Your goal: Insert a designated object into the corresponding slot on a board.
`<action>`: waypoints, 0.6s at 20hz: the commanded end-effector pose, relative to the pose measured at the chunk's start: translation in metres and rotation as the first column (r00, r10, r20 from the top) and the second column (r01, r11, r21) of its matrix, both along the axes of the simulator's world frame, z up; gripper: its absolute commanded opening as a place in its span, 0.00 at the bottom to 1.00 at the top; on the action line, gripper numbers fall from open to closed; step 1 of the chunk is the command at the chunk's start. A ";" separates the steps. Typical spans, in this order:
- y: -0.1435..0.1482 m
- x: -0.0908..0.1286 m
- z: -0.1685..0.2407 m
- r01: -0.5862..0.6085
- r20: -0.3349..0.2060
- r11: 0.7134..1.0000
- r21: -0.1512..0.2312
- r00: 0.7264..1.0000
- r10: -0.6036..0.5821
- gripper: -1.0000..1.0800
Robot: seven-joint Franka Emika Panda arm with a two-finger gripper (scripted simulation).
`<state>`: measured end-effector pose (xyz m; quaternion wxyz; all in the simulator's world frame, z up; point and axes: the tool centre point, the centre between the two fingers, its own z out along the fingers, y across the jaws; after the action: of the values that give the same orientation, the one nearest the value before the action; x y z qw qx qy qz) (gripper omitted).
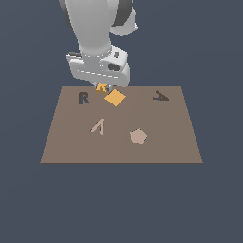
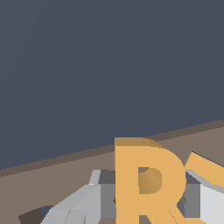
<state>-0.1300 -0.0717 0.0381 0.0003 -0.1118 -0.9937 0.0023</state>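
1. Arm point(image 1: 95, 23): big white/grey body, comes down from top of exterior view, over far edge of board.
2. Board point(image 1: 166, 142): flat brown rectangle on dark blue-grey floor. Carries all pieces & recesses.
3. Gripper point(image 1: 102, 88): sits low at board's far edge, betw. R slot and diamond. Wrist view: grey fingers point(image 2: 74, 208) show on either side of the R block, pinching it; contact itself partly hidden by the letter.
4. Pentagon point(image 1: 138, 136): pale pink, flat on board, near-centre, toward exterior view's right.
5. Diamond point(image 1: 115, 98): flat orange, on board just beside gripper, on exterior view's right of it. Corner also seen in wrist view point(image 2: 210, 170).
6. A recess point(image 1: 161, 96): dark, far part of board toward exterior view's right, well apart from gripper.
7. Pink A point(image 1: 98, 126): pale, lies on board nearer the camera than R slot.
8. R slot point(image 1: 83, 98): dark grey recess, far part of board toward exterior view's left, unfilled. Near gripper, to exterior view's left of it.
9. R block point(image 2: 146, 183): orange-yellow, held betw. fingers, upright in wrist view. Exterior view: only lower part shows under gripper point(image 1: 101, 87), beside slot, not in it. Can't tell if touching board.
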 end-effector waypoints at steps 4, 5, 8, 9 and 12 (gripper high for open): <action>-0.028 0.009 0.001 -0.132 0.000 0.991 0.000 0.991 0.132 0.00; -0.032 0.011 0.001 -0.153 0.000 0.988 0.000 0.988 0.153 0.00; -0.044 0.016 0.001 -0.209 0.000 0.978 0.000 0.978 0.209 0.00; -0.047 0.018 0.001 -0.226 0.000 0.974 0.000 0.974 0.226 0.00; -0.056 0.023 0.002 -0.272 0.000 0.962 0.000 0.962 0.272 0.00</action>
<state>-0.1095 -0.1233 0.0395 0.0000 0.0126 -0.9999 0.0026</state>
